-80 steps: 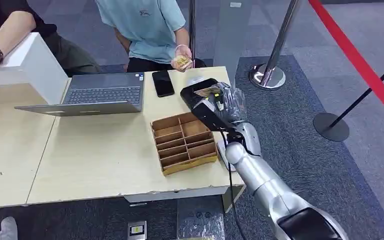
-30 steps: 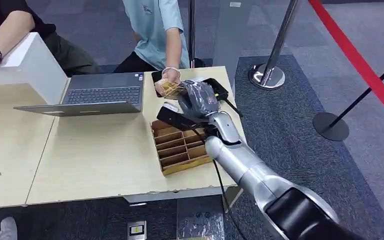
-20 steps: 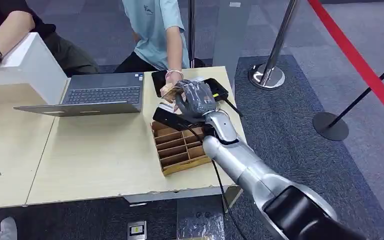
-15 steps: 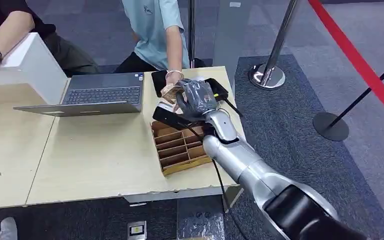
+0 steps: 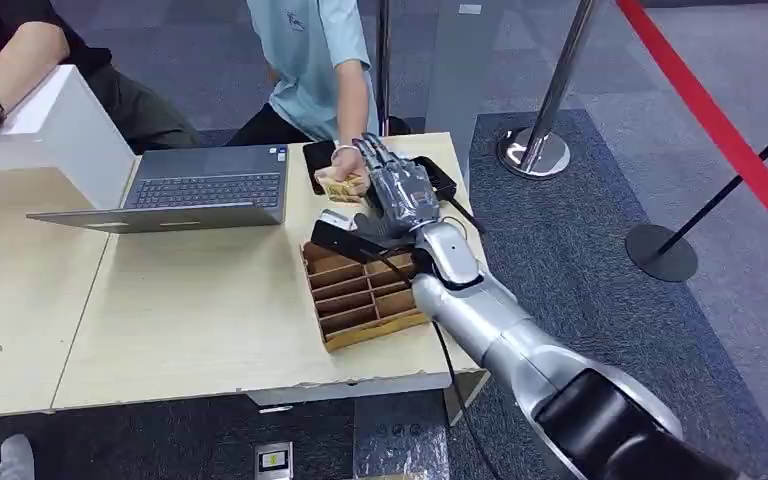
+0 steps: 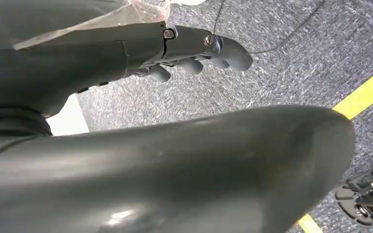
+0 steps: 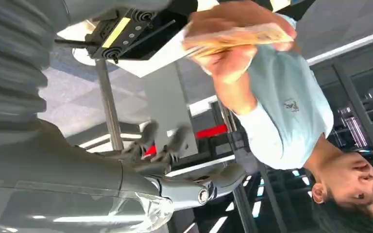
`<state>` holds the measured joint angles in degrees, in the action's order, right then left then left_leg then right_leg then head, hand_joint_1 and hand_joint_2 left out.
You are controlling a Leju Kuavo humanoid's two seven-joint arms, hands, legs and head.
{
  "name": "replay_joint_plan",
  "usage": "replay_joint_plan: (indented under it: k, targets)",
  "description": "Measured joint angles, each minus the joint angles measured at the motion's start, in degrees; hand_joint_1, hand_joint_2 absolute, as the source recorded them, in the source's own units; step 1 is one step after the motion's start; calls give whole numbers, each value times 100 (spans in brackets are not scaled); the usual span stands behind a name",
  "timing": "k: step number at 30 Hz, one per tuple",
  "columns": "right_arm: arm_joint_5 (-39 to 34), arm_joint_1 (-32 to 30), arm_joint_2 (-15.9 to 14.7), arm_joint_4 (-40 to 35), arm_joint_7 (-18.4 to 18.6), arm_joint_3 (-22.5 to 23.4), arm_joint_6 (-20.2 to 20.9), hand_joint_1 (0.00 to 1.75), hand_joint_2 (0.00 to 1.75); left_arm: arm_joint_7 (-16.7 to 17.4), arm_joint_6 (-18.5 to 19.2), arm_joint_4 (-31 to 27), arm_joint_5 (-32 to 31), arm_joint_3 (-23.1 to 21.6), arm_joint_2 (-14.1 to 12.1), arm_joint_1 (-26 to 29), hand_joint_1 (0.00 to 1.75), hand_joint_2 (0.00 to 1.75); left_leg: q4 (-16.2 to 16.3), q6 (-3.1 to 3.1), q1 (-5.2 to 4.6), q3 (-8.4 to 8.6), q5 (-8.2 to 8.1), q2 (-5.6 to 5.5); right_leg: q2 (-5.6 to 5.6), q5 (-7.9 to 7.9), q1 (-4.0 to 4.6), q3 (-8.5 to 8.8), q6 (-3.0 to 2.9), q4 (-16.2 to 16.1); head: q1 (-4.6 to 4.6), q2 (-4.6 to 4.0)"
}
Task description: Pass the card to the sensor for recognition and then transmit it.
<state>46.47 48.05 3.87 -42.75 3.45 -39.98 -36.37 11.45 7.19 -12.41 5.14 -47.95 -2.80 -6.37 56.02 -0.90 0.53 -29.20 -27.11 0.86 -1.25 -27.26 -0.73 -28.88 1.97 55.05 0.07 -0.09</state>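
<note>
The robot's right hand point(image 5: 392, 190) reaches over the table's point(image 5: 190, 320) far edge with fingers spread and nothing in its grasp. Just beside its fingertips, a person's hand point(image 5: 345, 178) grips the card point(image 7: 238, 39), so the handover appears done. The sensor point(image 5: 430, 178) lies just behind the hand. The left hand point(image 6: 184, 48) hangs over carpet, apparently holding nothing. Next, the arm should pull back without knocking the divided wooden tray point(image 5: 360, 295) beneath the wrist.

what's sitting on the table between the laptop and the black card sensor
In the head view, a black phone lies between the laptop and the card sensor, partly hidden by a person's hand holding the card.
</note>
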Motion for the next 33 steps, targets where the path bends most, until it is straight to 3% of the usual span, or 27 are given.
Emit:
replay_joint_plan:
  k: [9, 19, 33]
  targets:
    - [61, -1, -81, -2, 44, -41, -37, 0, 175, 0, 0, 0, 26, -94, 0, -8, 0, 0, 0, 0, 0, 1, 0, 0, 0, 0, 0, 0, 0, 0, 0, 0]
    - [214, -61, -435, -223, 335, -33, 74, 0, 175, -87, 0, -2, 210, -120, 2, -6, 0, 0, 3, 0, -1, 5, 0, 0, 0, 0, 0, 0, 0, -2, 0, 0]
    - [455, -442, -1655, -1113, 984, 400, 291, 0, 175, -201, 0, -2, 396, -120, 2, 10, 0, 0, 4, 2, -4, 9, -2, 0, 0, 0, -4, 4, 1, -4, 0, 0]
